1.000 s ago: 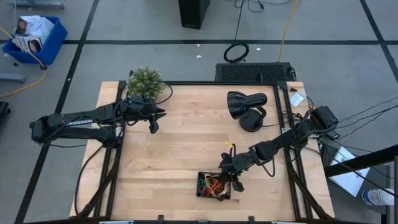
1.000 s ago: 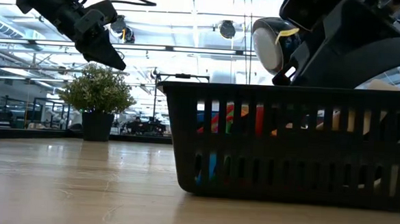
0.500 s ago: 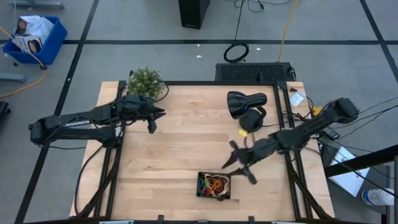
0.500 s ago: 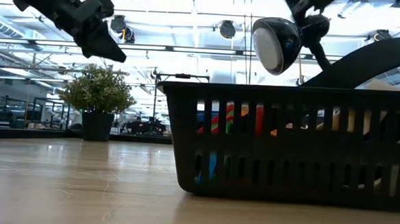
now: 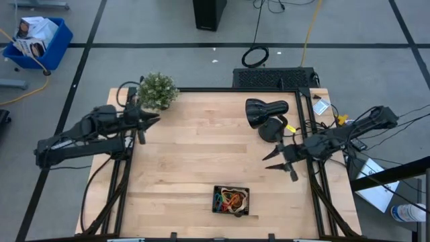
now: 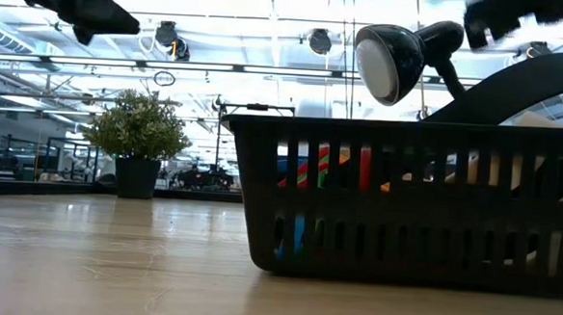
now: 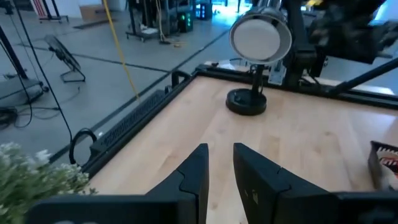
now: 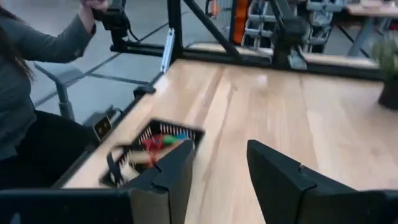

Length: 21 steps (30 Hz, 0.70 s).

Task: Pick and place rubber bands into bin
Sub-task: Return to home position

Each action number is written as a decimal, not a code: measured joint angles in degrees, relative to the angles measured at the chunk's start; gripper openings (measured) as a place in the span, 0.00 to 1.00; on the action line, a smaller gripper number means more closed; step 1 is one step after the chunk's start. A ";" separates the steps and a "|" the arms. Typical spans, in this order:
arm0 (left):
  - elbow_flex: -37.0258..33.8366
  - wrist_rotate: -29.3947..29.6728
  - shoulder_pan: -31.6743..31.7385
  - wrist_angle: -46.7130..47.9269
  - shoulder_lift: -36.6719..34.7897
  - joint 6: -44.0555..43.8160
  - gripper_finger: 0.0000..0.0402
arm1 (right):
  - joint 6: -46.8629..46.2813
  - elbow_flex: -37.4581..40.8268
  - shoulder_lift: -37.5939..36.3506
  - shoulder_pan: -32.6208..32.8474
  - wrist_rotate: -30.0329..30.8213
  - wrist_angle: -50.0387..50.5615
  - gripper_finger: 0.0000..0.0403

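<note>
1. While both arms hang above the tabletop [image 5: 201, 154], neither end effector holds anything.
2. Left end effector [image 5: 151, 122]: at the tabletop's left edge, just beside the potted plant [image 5: 157, 89] in the corner. Its fingers are parted by a narrow gap and empty.
3. Right end effector [image 5: 272, 161]: near the tabletop's right edge, close to the black lamp [image 5: 265, 115] and well apart from the bin. Its fingers are partly open and empty.
4. Bin [image 5: 232, 188]: flat on the tabletop by the edge opposite the plant and lamp, roughly mid-width, clear of both arms.
5. Rubber bands [image 5: 232, 199]: a tangled heap inside the bin, with red, orange and green showing. In the low view the colours show through the bin's slatted wall.
6. Right wrist view: a person [image 8: 31, 93] in a grey sleeve is just past the tabletop edge nearest the bin.
</note>
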State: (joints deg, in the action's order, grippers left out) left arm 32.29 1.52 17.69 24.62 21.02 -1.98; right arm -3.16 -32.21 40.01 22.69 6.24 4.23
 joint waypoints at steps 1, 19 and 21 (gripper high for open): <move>0.01 0.02 0.00 0.96 -1.40 -0.11 0.20 | -0.68 2.54 -2.44 -0.28 0.20 -0.40 0.37; -14.86 5.00 0.00 -2.75 -20.83 -2.30 0.20 | -1.77 19.96 -39.52 -8.17 2.73 9.49 0.36; -15.66 5.31 0.00 -3.11 -20.78 -3.14 0.20 | -1.73 19.64 -39.95 -8.53 2.85 11.01 0.36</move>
State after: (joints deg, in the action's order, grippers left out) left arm 16.63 6.83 17.69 21.51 0.24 -5.12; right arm -4.89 -12.57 0.05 14.16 9.09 15.24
